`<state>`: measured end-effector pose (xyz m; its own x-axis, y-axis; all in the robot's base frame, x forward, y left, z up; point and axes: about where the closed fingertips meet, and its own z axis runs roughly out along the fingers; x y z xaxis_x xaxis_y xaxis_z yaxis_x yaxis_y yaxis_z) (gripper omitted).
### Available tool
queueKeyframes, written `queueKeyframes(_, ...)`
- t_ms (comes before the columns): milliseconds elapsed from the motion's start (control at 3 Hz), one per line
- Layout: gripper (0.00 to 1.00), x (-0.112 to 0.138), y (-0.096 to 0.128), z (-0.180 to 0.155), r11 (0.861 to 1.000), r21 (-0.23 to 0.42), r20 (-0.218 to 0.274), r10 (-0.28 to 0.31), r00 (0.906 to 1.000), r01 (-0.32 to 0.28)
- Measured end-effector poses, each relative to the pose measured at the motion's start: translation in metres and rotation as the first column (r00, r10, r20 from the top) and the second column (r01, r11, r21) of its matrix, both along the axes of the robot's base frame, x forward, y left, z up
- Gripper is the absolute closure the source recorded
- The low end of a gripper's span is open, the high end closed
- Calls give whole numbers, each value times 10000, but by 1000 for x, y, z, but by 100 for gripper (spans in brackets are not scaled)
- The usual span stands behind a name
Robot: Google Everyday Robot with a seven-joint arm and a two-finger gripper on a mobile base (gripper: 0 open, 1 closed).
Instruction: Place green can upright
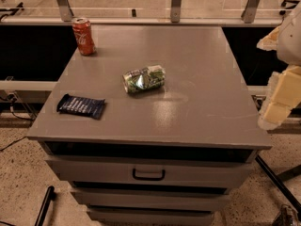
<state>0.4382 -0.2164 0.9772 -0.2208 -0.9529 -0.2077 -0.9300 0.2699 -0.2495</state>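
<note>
The green can point(144, 79) lies on its side near the middle of the grey cabinet top point(197, 102). It has a green and white label, and one silver end faces left. My gripper point(277, 108) hangs at the right edge of the view, off the cabinet's right side. It is well apart from the can and holds nothing that I can see.
A red cola can point(83, 36) stands upright at the back left corner. A dark blue snack packet point(81, 106) lies flat near the front left edge. Drawers with a black handle point(148, 174) sit below the top. A railing runs behind the cabinet.
</note>
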Motion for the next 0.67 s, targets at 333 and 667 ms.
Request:
queueKeyframes(333, 0, 2, 2, -1, 10000, 0, 53, 80, 10000, -80)
queueKeyframes(667, 0, 22, 22, -15, 9968, -27, 500, 796, 9956, -796)
